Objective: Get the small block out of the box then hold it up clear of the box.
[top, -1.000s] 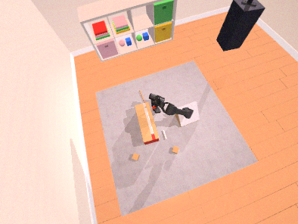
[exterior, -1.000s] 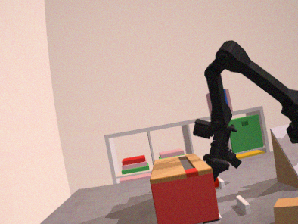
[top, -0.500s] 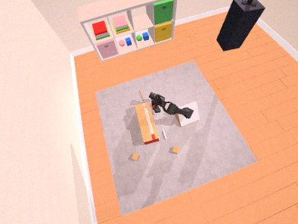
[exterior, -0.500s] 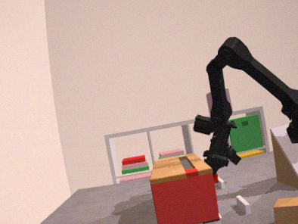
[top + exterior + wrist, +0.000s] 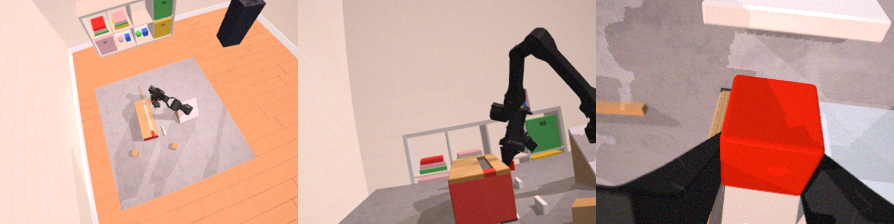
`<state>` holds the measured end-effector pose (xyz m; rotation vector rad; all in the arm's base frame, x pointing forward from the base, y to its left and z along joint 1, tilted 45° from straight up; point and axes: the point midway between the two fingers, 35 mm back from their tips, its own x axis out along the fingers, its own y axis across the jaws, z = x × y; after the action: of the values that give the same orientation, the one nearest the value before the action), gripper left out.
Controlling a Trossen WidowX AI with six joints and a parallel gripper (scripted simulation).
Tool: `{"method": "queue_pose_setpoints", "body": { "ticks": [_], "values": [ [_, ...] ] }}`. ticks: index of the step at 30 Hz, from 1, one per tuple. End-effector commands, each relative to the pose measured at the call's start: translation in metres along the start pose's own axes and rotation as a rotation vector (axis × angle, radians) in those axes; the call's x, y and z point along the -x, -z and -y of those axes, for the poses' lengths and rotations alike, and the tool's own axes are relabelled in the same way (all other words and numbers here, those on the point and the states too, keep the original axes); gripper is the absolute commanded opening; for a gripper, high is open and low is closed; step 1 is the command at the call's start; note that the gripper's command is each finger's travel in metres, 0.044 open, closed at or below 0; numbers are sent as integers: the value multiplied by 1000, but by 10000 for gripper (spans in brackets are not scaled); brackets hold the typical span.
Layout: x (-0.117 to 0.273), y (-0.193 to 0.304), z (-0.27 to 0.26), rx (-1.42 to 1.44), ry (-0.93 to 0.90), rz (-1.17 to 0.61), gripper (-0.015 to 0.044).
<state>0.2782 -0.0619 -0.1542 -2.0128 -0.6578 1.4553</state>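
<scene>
A: In the top view, can you see the red block (image 5: pixel 153 102)?

B: Only a tiny red speck under the gripper (image 5: pixel 154 101); its shape is too small to tell.

A: And from the exterior view?

B: The box (image 5: pixel 482 189) hides most of it, and the picture's lower edge cuts the box. The arm's base is cut off at the right edge.

A: The wrist view?

B: The fingers are cut by the lower edge, and the block (image 5: pixel 771 137) hides their tips.
</scene>
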Motion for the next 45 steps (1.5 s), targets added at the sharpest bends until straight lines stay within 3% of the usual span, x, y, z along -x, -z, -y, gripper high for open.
{"method": "queue_pose_setpoints", "body": {
  "ticks": [1,30,45],
  "values": [
    [9,4,2,-22,-17,-2,0],
    [104,4,48,-393,-195,-73,0],
    [108,3,51,-412,-203,-78,0]
  ]
}}
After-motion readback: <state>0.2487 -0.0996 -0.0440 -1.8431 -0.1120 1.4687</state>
